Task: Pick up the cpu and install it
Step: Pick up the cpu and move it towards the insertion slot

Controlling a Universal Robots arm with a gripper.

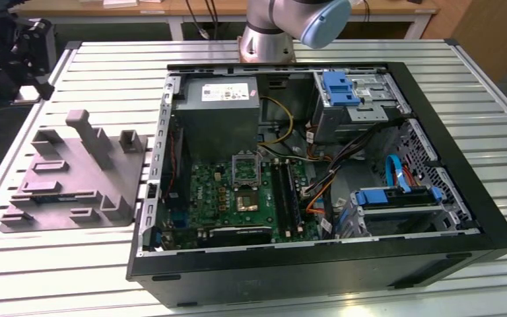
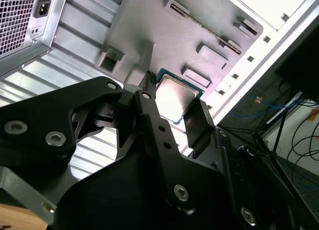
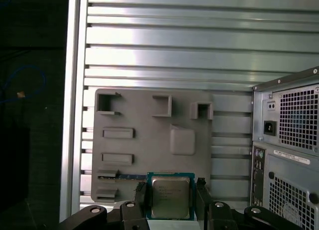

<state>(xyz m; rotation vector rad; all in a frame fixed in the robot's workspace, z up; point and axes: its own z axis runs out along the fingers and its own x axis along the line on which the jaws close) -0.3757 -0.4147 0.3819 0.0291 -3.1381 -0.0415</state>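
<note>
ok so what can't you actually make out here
- cpu underside: turned away in both wrist views
- cpu side edges: second wrist view, behind the claw
- socket pins: exterior view, too small
- arm past its base: exterior view, cut by top edge

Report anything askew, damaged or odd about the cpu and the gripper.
Nothing stands out. The cpu sits square in the gripper, gripped on two opposite edges, above the grey fixture. Its metal top shows no visible damage.

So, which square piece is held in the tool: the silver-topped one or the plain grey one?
The silver-topped one, the cpu: it sits clamped in the tool. The plain grey square is a bump on the fixture, untouched.
</note>
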